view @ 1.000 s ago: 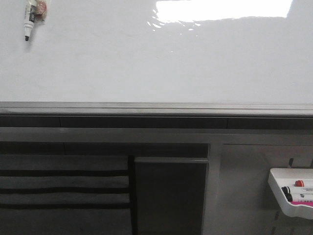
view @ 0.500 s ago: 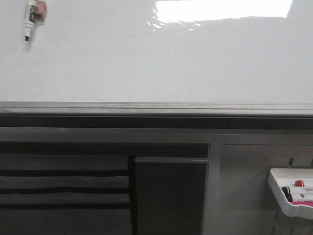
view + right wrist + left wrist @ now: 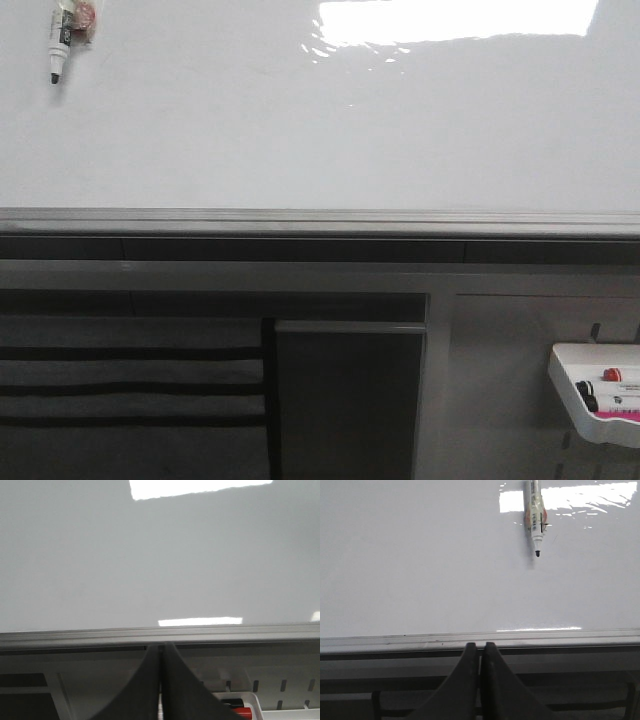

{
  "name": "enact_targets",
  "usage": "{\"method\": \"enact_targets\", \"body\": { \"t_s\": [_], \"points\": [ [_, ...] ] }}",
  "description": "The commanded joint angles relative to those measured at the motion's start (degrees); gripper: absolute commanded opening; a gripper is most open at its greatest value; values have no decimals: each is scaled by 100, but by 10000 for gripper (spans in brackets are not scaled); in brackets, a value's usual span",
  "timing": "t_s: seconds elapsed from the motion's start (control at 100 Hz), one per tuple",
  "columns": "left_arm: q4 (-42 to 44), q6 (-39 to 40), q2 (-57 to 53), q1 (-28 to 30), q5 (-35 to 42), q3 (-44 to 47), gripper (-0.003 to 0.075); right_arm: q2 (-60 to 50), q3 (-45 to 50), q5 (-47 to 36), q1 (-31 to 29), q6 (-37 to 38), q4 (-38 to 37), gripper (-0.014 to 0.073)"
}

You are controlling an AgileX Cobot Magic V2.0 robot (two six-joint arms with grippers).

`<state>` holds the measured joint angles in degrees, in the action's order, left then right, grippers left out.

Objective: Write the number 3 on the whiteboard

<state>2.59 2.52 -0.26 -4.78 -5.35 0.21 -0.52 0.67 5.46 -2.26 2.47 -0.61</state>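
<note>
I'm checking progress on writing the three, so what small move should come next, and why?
Probably open the left claw and lift it toward the marker stuck on the whiteboard. Both claws look shut and empty, the marker is unheld, and no figure is drawn on the board.

Looks like an office or meeting room here: a big glossy whiteboard (image 3: 300,120) with its grey rail (image 3: 320,222), a marker (image 3: 60,40) stuck up top, a tray of markers (image 3: 600,390) lower right.

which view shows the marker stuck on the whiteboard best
The left wrist view: the marker is large there, tip down on the whiteboard, its label visible. The front view shows it small at the upper left corner. The right wrist view does not show it.
</note>
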Motion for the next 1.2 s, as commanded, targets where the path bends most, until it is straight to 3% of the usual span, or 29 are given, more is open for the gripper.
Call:
{"method": "enact_targets", "body": {
  "t_s": [0.0,0.69,0.91,1.03,1.191],
  "points": [
    [-1,38,-156,9,411,48,-20,-92,141,-470,-16,-12,-35,-62],
    [-1,38,-156,9,453,48,-20,-92,141,-635,-16,-12,-24,-62],
    [-341,38,-156,9,1097,-191,-20,-92,-376,-486,-6,-12,920,-62],
    [-547,38,-77,9,812,-809,-20,14,-1034,159,-6,-41,920,-62],
    [-510,38,463,9,-246,-1859,-20,580,-1964,1059,-6,-500,920,-62]
  ]
}}
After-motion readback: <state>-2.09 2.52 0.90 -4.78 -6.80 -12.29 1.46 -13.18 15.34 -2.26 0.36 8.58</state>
